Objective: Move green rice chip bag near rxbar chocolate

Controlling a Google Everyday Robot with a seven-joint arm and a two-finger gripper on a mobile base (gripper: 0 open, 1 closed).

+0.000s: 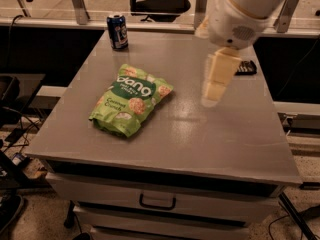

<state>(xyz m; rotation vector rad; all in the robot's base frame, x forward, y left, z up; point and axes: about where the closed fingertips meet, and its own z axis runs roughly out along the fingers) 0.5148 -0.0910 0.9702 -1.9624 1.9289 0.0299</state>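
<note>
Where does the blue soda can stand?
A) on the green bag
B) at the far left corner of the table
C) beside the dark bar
B: the blue soda can stands at the table's far left corner, apart from the green rice chip bag; the gripper hangs over the right side near the rxbar chocolate.

Hand [214, 91] above table [200, 139], right of bag [131, 100]

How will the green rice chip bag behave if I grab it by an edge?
Probably floppy and light: the green rice chip bag looks puffy and crinkled, so it may sag. Lying flat on the table, it should slide, not roll. The gripper hangs over the table between it and the rxbar chocolate.
</note>
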